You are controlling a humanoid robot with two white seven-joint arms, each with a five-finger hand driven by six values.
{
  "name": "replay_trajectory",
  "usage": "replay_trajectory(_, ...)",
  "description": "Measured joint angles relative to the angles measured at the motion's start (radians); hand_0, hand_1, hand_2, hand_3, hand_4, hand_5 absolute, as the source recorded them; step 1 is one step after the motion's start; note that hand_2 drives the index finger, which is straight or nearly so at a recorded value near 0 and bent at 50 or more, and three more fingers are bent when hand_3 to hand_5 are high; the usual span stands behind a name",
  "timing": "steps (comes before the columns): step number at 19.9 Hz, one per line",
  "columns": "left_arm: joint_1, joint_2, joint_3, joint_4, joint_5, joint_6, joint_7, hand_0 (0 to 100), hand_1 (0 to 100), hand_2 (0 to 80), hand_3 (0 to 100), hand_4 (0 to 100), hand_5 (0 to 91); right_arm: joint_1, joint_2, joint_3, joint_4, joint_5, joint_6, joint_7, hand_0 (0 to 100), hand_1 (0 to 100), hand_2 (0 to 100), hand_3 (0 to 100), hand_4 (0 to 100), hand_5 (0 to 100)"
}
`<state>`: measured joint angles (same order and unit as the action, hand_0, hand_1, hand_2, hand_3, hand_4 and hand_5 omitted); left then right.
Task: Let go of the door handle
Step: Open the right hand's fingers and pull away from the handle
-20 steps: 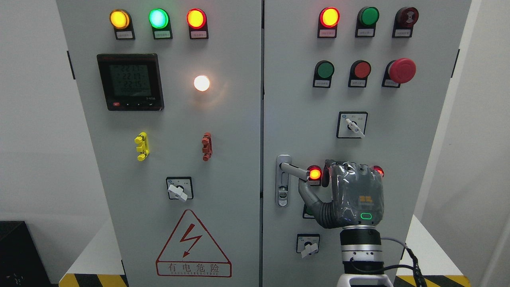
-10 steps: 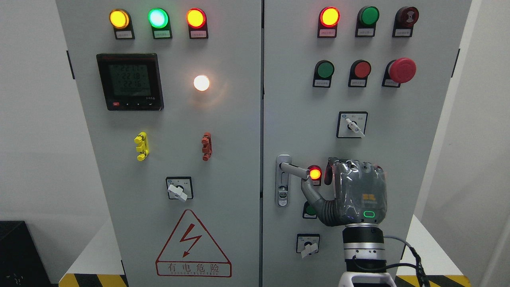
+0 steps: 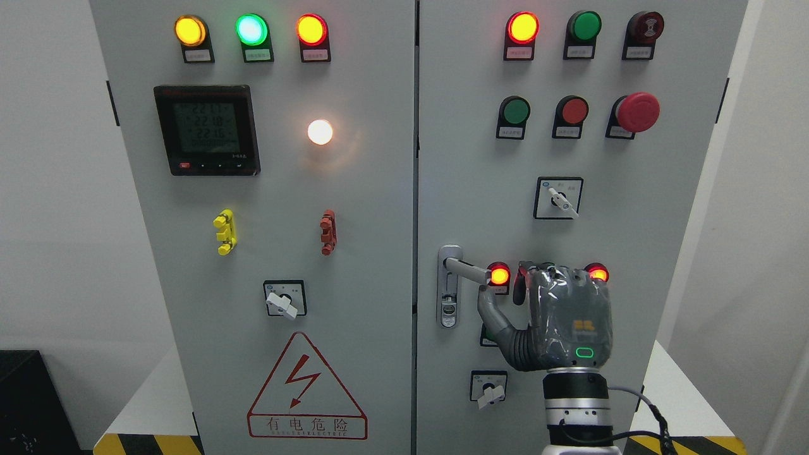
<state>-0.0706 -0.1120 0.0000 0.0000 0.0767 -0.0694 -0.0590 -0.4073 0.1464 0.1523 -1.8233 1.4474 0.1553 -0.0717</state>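
So over that last second the right hand [image 3: 556, 319] sank a bit lower and drifted off to the right of the door handle [image 3: 466, 270]. A second before, it sat higher, up level with the lever's tip; half a second before, it had slid further right. At this moment the fingers were off the lever, loosely curled near the top of the palm and gripping nothing, with the thumb stretched out left, its tip just under the end of the lever. Couldn't tell if the thumb was brushing it or a hair apart. My read: the release was basically done, and the hand only needed to back away.

The handle itself sat on the right cabinet door [image 3: 480, 208], by its left edge, lever sticking out to the right toward a lit red lamp [image 3: 499, 275]. No left hand in the shot.

The cabinet stood on a white table [image 3: 679, 392] with yellow-black hazard tape [image 3: 148, 444] along the front, plain white walls on both sides.
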Motion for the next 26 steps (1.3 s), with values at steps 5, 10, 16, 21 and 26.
replay_trajectory(5, 0.0, 0.0, 0.0, 0.0, 0.0, 0.0, 0.0, 0, 0, 2.4, 8, 1, 0.0, 0.071, -0.001, -0.001, -0.037, -0.003, -0.021, -0.002, 40, 31, 58, 100, 86, 85)
replay_trajectory(10, 0.0, 0.0, 0.0, 0.0, 0.0, 0.0, 0.0, 0, 0, 2.4, 8, 1, 0.0, 0.159, -0.003, -0.005, -0.093, -0.006, -0.054, -0.015, 38, 28, 37, 64, 60, 50)
replay_trajectory(16, 0.0, 0.0, 0.0, 0.0, 0.0, -0.002, 0.0, 0, 0, 2.4, 8, 1, 0.0, 0.219, -0.006, -0.02, -0.156, -0.014, -0.063, -0.032, 37, 26, 20, 24, 16, 0)
replay_trajectory(21, 0.0, 0.0, 0.0, 0.0, 0.0, -0.004, 0.0, 0, 0, 2.3, 8, 1, 0.0, 0.236, -0.005, -0.036, -0.197, -0.022, -0.063, -0.051, 35, 26, 5, 4, 0, 0)
replay_trajectory(26, 0.0, 0.0, 0.0, 0.0, 0.0, -0.004, 0.0, 0, 0, 2.3, 9, 1, 0.0, 0.242, -0.006, -0.051, -0.222, -0.026, -0.076, -0.058, 35, 25, 0, 0, 0, 0)
